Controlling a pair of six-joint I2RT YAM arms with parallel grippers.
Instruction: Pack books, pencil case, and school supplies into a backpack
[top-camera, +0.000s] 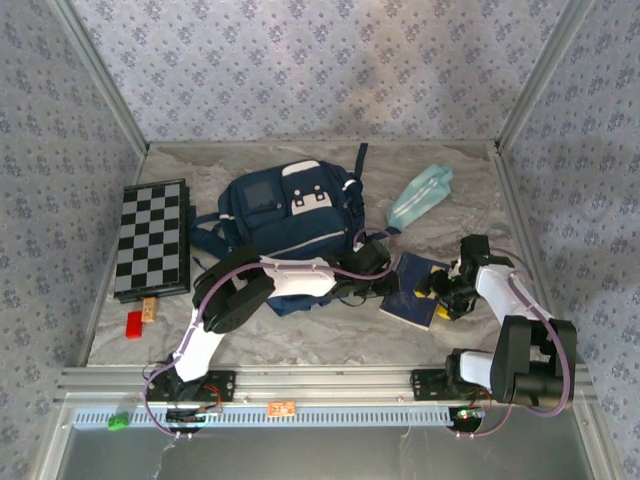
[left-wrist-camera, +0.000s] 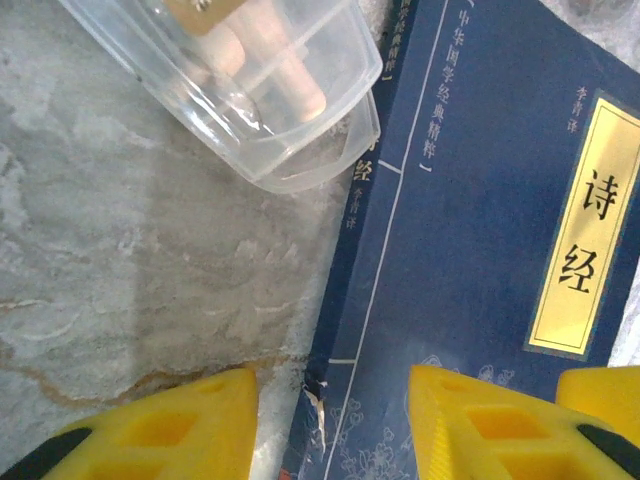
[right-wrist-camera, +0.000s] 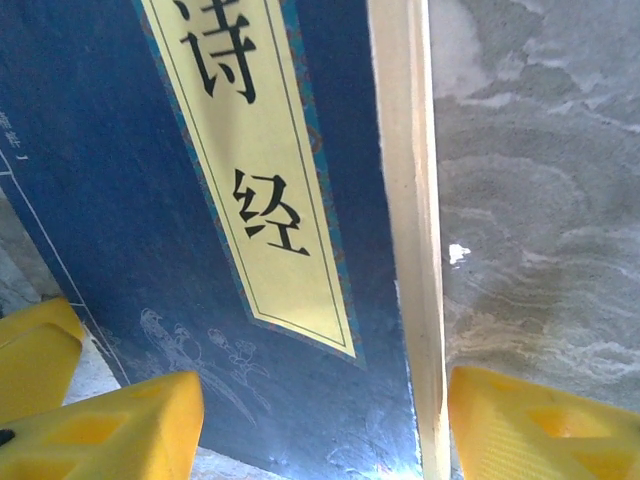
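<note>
**Packing status:** early to middle, by judgement. Three task items outside the bag, none lifted.

**Backpack** (top-camera: 290, 215): navy with white patches, at table centre, front pockets upward. Mouth and interior hidden from above, so contents cannot be told.

**Navy book** (top-camera: 413, 292): yellow label with Chinese characters. Flat on the marble table (top-camera: 330, 335), just right of the backpack's near corner. Not packed.

**Clear plastic box** (left-wrist-camera: 260, 90): the school supplies. On the table at the book's spine side, one corner touching or lapping the cover edge; which of the two is unclear. Contains pale stick-like pieces and a tan block. Not packed.

**Pencil case** (top-camera: 421, 194): mint-teal pouch toward the far right of the table, near the backpack's upper right but apart from it. Zip state and contents not discernible. Not packed.

**Left gripper** (left-wrist-camera: 330, 430): jaws apart, low over the book's spine edge, one finger (left-wrist-camera: 170, 430) above bare table and the other above the cover. Gripping nothing.

**Right gripper** (right-wrist-camera: 320, 430): jaws apart, straddling the cream page edge on the opposite side, one finger over the cover and the other over the table. Gripping nothing.

**Non-task items:** checkered board (top-camera: 150, 238) at the left, small red block (top-camera: 133, 324) near its front corner.

**Outstanding, by judgement:** book, box and pouch all to go into the bag, the book probably first, given both grippers at its edges.
</note>
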